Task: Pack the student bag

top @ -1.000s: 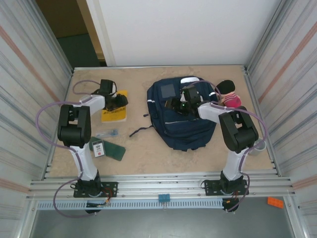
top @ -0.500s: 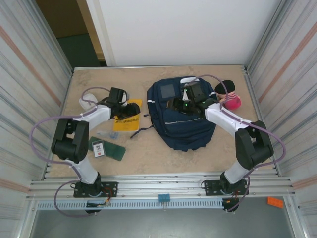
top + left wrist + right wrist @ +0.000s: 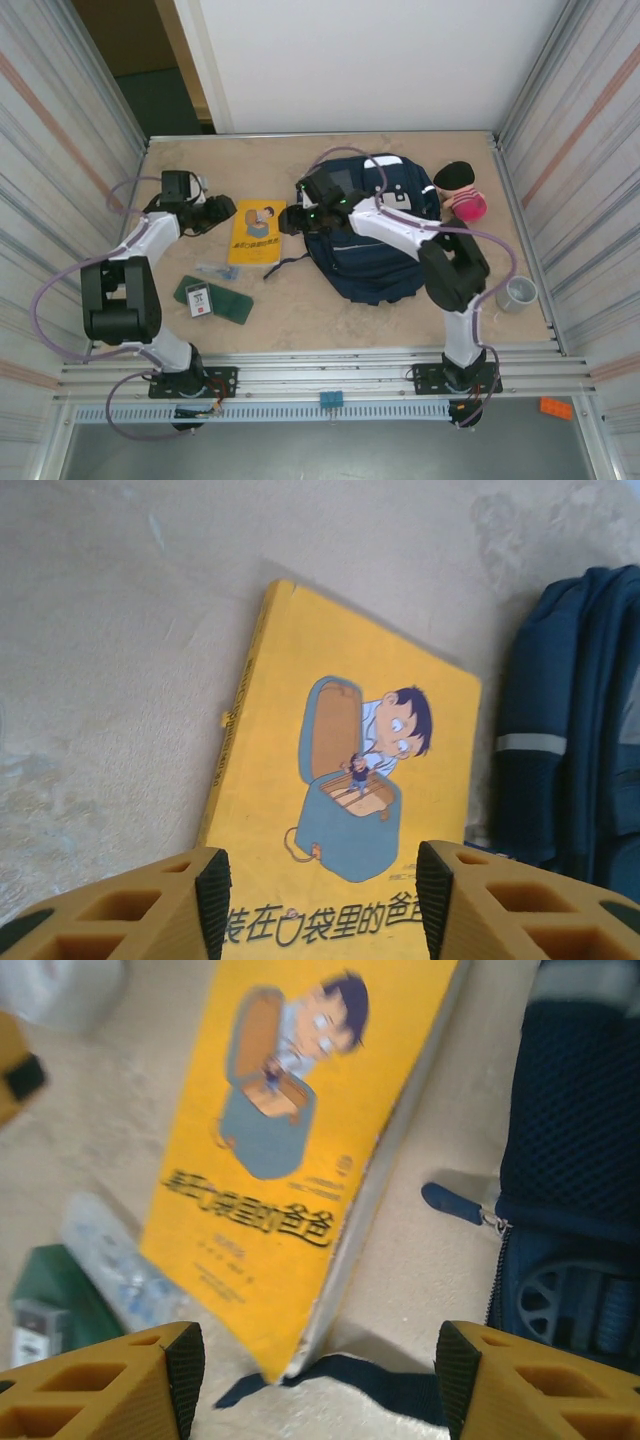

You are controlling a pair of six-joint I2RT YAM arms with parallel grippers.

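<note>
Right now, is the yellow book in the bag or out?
Out. The yellow book lies flat, cover up, on the table beside the student bag.

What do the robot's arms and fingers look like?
The left arm and right arm are white tubes linked by chunky black joints, each with a lilac cable looping alongside. The fingers are orange-yellow blocks with hollow cut-outs and black pads on their inner faces.

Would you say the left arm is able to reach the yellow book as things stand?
Probably yes: the left gripper is open right beside the yellow book, which lies flat and uncovered; the right gripper at its other side might crowd it.
</note>
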